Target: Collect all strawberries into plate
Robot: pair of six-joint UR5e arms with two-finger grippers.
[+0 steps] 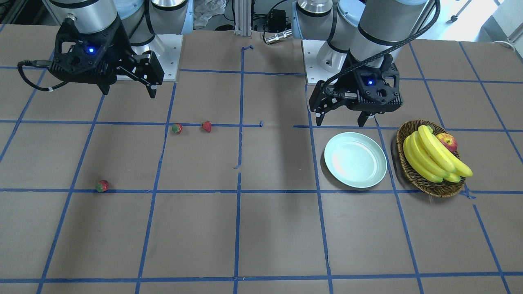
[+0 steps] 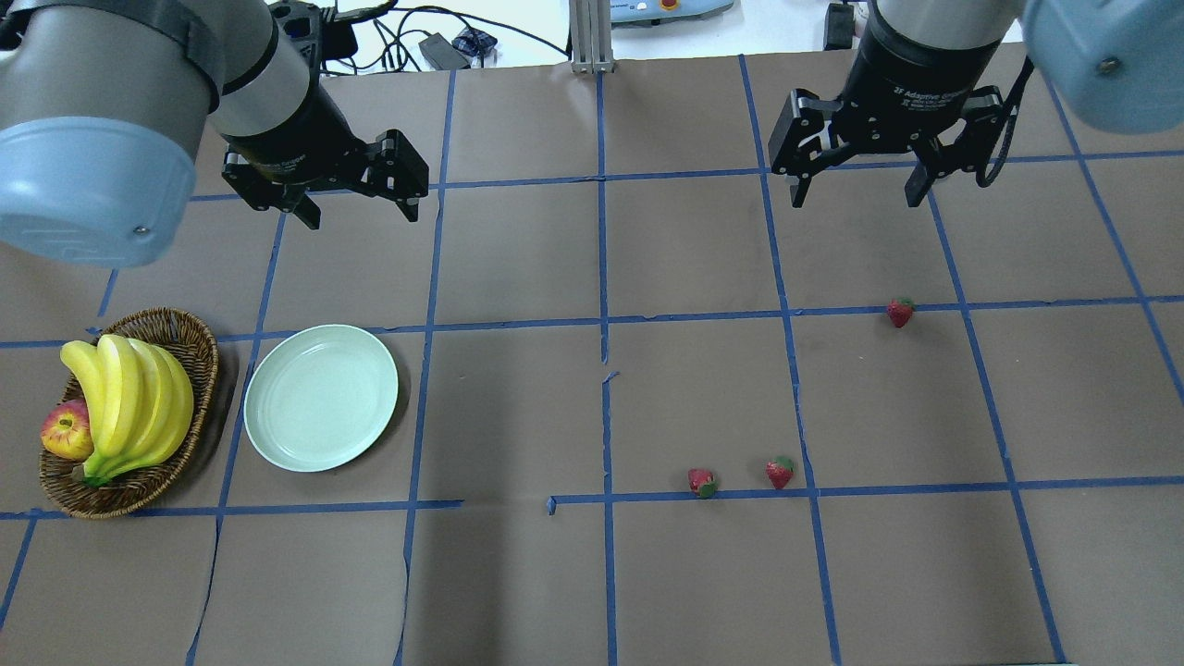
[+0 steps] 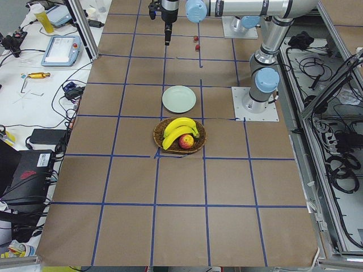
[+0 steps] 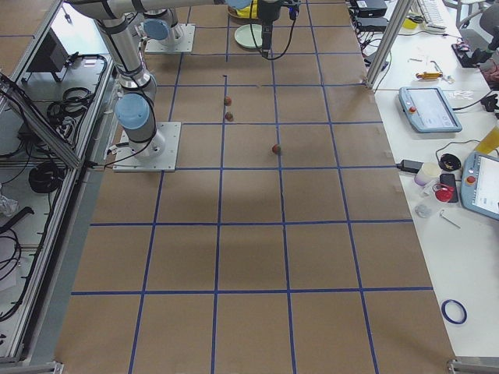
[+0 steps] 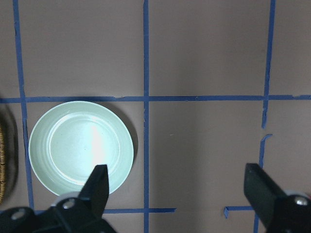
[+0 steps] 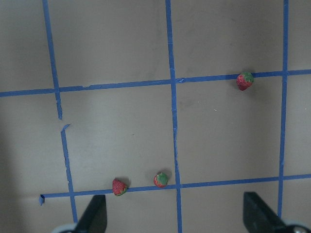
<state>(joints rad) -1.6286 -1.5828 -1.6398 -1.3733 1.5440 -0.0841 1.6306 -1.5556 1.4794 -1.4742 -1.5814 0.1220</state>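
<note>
Three strawberries lie on the brown table: one alone [image 2: 900,312] and two close together [image 2: 701,482] [image 2: 780,473]. They also show in the front view [image 1: 102,186] [image 1: 177,128] [image 1: 206,126] and in the right wrist view [image 6: 245,80] [image 6: 119,187] [image 6: 161,179]. The pale mint-green plate [image 2: 321,398] [image 1: 355,159] [image 5: 80,147] is empty. My left gripper [image 2: 363,218] [image 1: 340,123] hangs open and empty above the table just behind the plate. My right gripper [image 2: 856,199] [image 1: 128,93] hangs open and empty, beyond the lone strawberry.
A brown wicker basket [image 2: 199,338] stands beside the plate, holding a bunch of bananas [image 2: 129,398] and a red-yellow apple [image 2: 65,430]. Blue tape lines grid the table. The arm bases [image 1: 163,49] stand at the robot's edge of the table.
</note>
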